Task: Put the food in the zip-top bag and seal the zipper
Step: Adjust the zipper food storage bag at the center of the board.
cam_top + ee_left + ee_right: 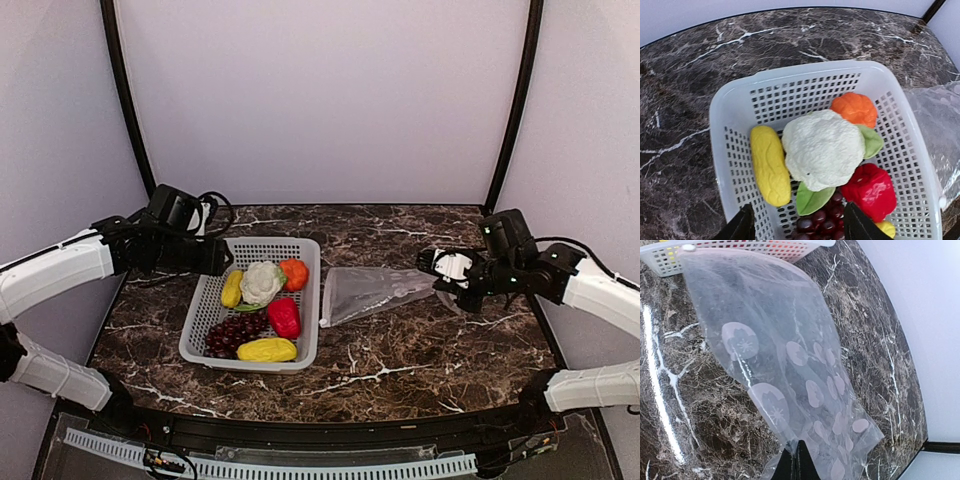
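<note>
**Right gripper (794, 454) pinching the zip-top bag (775, 340); left gripper (800, 227) open over the basket (790, 75)**

Fingers of the right gripper, at the bottom edge of the right wrist view, are pressed together on the dotted lower end of the zip-top bag. From that pinch the bag slopes down across the marble table (420, 350), with its mouth towards the white mesh basket. By judgement, this hold anchors the closed end so that the mouth faces the produce. Its zipper (323, 298) runs along the edge just beside the basket's right wall. Whether the strip is parted cannot be told.

Above the basket the left gripper hovers with its jaws partly open and nothing between them, apparently poised to choose a first piece.

All the food lies in the basket and none in the bag:
- The cauliflower (822, 147) sits at the centre.
- A long yellow fruit (769, 165) touches its left side.
- The orange piece (854, 108) is at its far right.
- The red pepper (870, 190) is at its near right.
- The grape bunch (232, 333) and a second yellow fruit (266, 349) lie at the near end.

By judgement the task is at its start, and a flat mouth may resist loading unless it is first opened.
</note>
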You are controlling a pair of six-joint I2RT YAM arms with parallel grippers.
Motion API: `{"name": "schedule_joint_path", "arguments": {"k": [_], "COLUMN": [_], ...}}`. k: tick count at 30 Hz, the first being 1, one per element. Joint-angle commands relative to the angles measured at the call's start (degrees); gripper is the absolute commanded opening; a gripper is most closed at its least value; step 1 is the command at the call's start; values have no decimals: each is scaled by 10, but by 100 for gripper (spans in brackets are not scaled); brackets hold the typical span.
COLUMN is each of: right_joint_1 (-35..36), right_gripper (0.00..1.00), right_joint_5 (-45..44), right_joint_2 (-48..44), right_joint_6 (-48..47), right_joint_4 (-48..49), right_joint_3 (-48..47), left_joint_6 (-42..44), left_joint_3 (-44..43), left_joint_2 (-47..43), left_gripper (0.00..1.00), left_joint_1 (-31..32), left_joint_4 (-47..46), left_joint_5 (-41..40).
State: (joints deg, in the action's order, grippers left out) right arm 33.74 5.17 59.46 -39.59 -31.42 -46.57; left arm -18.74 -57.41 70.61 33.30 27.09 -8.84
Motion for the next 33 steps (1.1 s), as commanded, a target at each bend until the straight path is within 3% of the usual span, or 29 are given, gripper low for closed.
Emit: {"name": "schedule_joint_path", "arguments": {"k": [1,4,7,11,14,16,20,23,26,33], "right_joint_1": [-3,-25,-99,-210,-290,-302,-269,-181,-86,29], "right_gripper": [0,0,0,1,34,46,57,59,59,59], "right_joint_5": [23,-21,-37,6,49,50,119,91,47,-9], "right_joint_2": [-38,-45,-43,-9,39,75,108,112,132,209], "right_joint_6": [-83,-179,-278,-317,-298,-255,-99,-10,44,88], "right_joint_4": [-18,-16,27,62,86,75,3,5,11,11], "right_joint_3": [45,107,148,101,35,-10,-96,-102,-95,-79], "left_joint_6": [-3,1,0,-10,-15,-19,-23,-24,-27,-39], "left_joint_3": [-40,-55,-60,-51,-40,-32,-14,-9,-7,-8], "left_joint_2": [25,48,61,67,63,58,45,32,26,19], "left_gripper": [59,59,59,58,59,59,59,59,59,58], "left_joint_1": [41,67,87,102,110,115,118,118,118,118], "left_joint_4": [-43,-47,-46,-46,-49,-52,-54,-52,-46,-33], "left_joint_5": [36,33,32,32,29,25,13,1,-13,-45]}}
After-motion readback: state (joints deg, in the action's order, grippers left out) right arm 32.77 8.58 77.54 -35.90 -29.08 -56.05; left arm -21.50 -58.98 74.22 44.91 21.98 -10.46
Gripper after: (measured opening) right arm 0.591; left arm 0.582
